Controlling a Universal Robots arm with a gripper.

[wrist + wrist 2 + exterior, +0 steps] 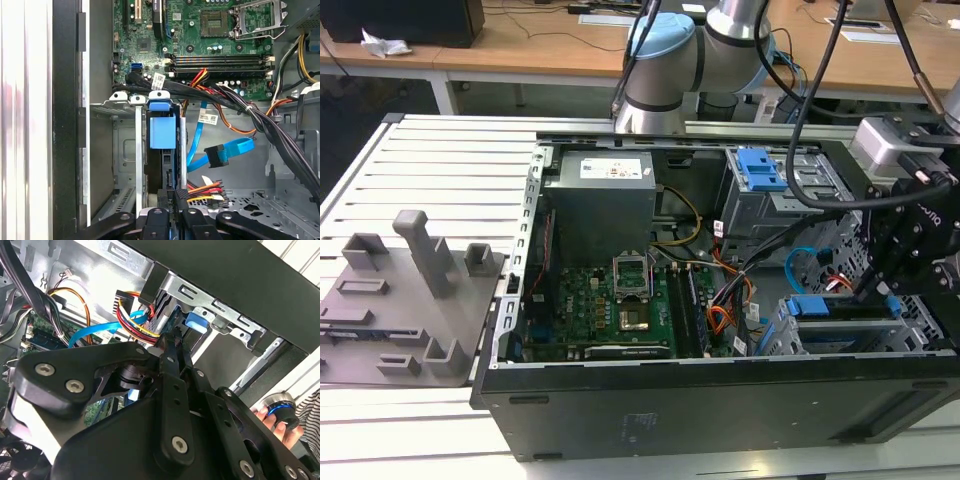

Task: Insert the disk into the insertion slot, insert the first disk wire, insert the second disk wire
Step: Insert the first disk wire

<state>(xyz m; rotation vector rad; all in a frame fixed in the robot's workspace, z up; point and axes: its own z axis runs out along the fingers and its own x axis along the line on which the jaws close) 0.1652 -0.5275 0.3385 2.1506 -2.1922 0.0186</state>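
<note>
Exterior view: open computer case on the slatted worktop, toward the worktop's edge at the exterior view's right. A grey fixture tray sits at the opposite edge.

The disk sits in the insertion slot, in the case corner at the exterior view's lower right. Its blue carrier is level with the bay top. The gripper hangs just above that corner. A taller cage with a blue latch stands further along the same case wall.

First wrist view: disk seen edge-on, seated between the slot's metal walls. The gripper has its fingers drawn close together at the disk's rear edge. The multicoloured disk wire runs straight into them. The plug is hidden between the fingers, so I cannot tell whether it is mated. The blue disk wire lies loose beside the slot, with its black plug free. The motherboard lies beyond.

Second wrist view: the gripper's own body covers most of the slot. The multicoloured disk wire and the blue disk wire curve in toward the fingertips. Outside the case wall, a person's hand holds a round blue-ringed knob, cut off at the frame edge.
</note>
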